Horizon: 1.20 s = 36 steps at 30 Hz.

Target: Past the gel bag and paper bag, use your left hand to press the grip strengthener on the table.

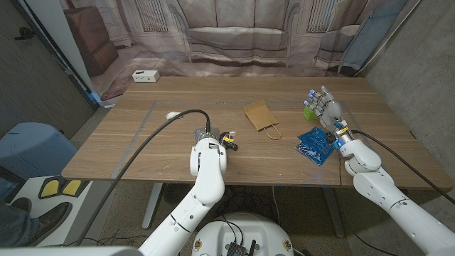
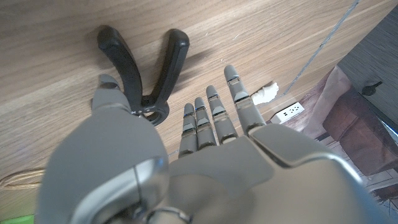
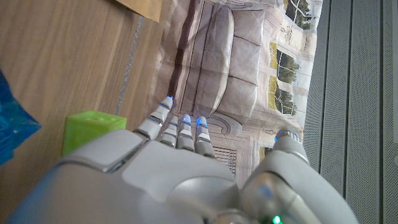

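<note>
The left hand [image 2: 205, 155] hovers by the grip strengthener [image 2: 144, 65] with fingers apart — bare table [image 1: 128, 153] beside it. The right hand [image 1: 328, 108] stands spread near the far edge, holding nothing.

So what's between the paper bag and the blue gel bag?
Just bare table, seen in the head view. The paper bag has twine handles that reach toward the gel bag, with wood showing between them.
</note>
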Motion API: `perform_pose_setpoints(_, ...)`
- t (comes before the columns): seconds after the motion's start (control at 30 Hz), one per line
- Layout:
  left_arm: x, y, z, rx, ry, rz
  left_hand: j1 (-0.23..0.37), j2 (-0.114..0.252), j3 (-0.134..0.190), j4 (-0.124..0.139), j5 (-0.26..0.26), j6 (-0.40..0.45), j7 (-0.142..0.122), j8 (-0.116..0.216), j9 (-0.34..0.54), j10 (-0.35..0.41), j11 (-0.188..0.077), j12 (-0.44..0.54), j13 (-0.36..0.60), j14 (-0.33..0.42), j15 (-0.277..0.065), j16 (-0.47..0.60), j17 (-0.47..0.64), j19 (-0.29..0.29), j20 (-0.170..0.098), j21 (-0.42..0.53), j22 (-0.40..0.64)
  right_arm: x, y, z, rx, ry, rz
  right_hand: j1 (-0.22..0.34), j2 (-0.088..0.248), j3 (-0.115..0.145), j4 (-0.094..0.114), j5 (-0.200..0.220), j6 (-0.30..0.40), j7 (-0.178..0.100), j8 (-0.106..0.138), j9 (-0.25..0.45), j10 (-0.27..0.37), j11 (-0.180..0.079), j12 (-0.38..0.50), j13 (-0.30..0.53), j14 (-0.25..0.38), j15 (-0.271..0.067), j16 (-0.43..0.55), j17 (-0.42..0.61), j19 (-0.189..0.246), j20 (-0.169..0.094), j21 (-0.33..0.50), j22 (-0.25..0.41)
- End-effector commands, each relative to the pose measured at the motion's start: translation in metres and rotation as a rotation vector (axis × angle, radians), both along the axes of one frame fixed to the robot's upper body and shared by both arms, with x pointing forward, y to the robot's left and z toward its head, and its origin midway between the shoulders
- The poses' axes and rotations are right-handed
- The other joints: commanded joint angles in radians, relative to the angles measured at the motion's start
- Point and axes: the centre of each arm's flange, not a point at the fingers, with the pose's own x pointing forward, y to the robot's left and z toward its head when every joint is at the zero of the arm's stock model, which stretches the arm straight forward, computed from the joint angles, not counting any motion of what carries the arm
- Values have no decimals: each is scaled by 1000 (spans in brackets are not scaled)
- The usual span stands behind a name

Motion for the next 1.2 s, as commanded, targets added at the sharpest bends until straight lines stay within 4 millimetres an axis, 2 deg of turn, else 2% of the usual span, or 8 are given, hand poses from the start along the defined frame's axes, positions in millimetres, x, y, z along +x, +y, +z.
perform_pose_setpoints(0.03,5,-4,-6,7,-2,-8,2,7,7,0,3,10,-1,5,6,7,-4,1,6,11,0,-4,4,12,-1,4,2,1,1,-1,-2,-1,3,10,-2,-3,2,4,12,0,0,6,10,3,-5,2,6,1,0,5,9,4,-2,2)
perform_pose_setpoints(0.67,13,-2,-13,-8,35,-17,8,10,12,-1,4,11,-5,3,6,9,-5,0,6,19,4,-5,4,13,-1,1,2,2,4,0,0,6,5,10,-3,-5,2,4,16,0,1,6,13,2,-6,3,11,8,0,5,12,5,-3,2)
perform_pose_setpoints(0.87,11,-1,-15,-14,38,-17,14,11,16,-3,5,25,-3,7,6,20,-6,3,6,27,-3,-4,4,20,-3,1,2,2,4,-1,0,7,5,10,-2,-6,2,4,16,0,0,6,14,1,-7,3,13,9,0,5,12,5,-3,2)
perform_pose_setpoints(1.2,18,-2,-20,-25,77,-40,21,12,21,-5,5,41,-1,10,6,31,-10,5,7,35,-11,-4,4,29,-3,2,2,4,4,1,4,15,6,11,-1,-6,2,4,17,0,0,6,16,4,-7,3,14,9,-1,6,13,5,-3,2)
